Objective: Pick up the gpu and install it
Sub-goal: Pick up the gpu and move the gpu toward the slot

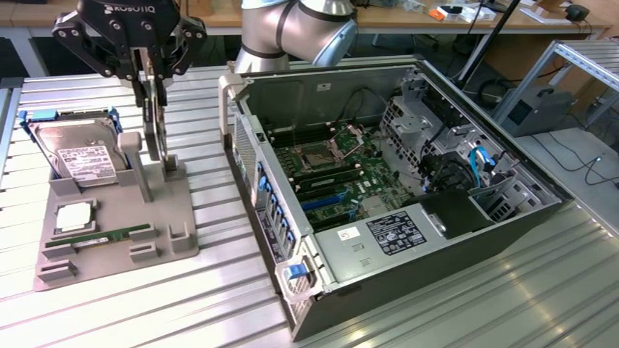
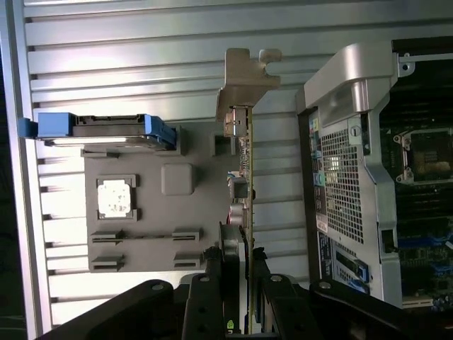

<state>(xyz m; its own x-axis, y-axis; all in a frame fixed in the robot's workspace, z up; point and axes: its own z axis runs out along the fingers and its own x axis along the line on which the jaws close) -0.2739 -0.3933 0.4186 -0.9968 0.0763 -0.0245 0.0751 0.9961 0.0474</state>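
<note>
The gpu [image 1: 158, 138] is a thin card standing on edge over the grey holder tray [image 1: 164, 225] at the exterior view's left. My gripper [image 1: 154, 101] comes down on it from above, its black fingers shut on the card's upper part. The card's lower end sits between the tray's upright posts, and I cannot tell whether it is clear of them. In the wrist view the gpu [image 2: 248, 177] runs edge-on away from my gripper [image 2: 249, 273], with its silver bracket [image 2: 244, 78] at the far end.
The open computer case [image 1: 387, 181] lies to the exterior view's right of the tray, with its motherboard [image 1: 334, 174] exposed. On the tray rest a hard drive [image 1: 82, 156], a processor chip [image 1: 75, 216] and a green memory stick [image 1: 101, 238]. The table is ribbed metal.
</note>
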